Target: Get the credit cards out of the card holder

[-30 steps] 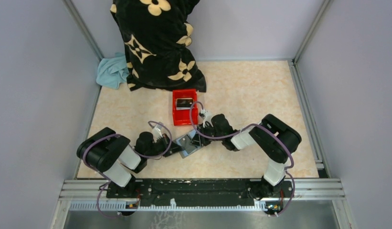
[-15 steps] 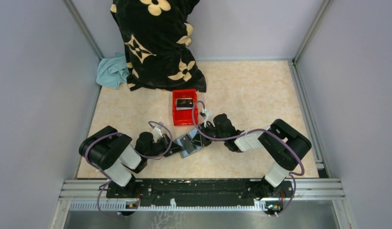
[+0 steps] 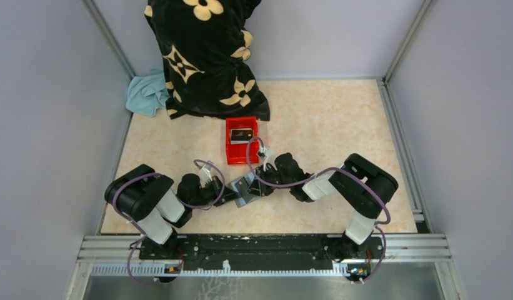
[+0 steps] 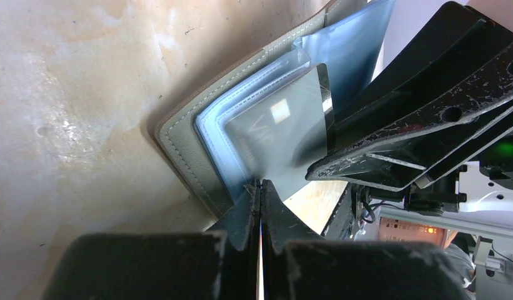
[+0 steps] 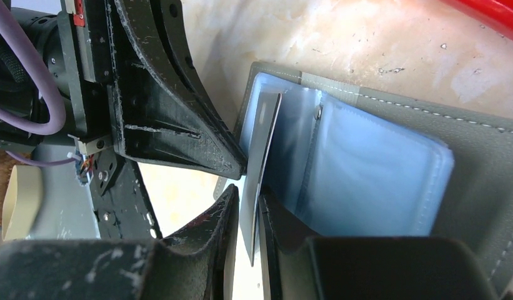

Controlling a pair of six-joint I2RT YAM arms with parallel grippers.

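The grey card holder lies open on the table between my two grippers, its blue-grey pockets showing. My left gripper is shut on the edge of a clear pocket of the holder. A silver-grey credit card sticks partly out of that pocket. My right gripper is partly open around this card, which shows edge-on between its jaws. Another card lies in the red bin. In the top view the left gripper and the right gripper meet at the holder.
A black bag with cream flowers and a light blue cloth sit at the back left. The red bin stands just behind the holder. Metal rails edge the table.
My right arm drew back to the right, then came back left toward the holder. The left arm and the holder have hardly moved.
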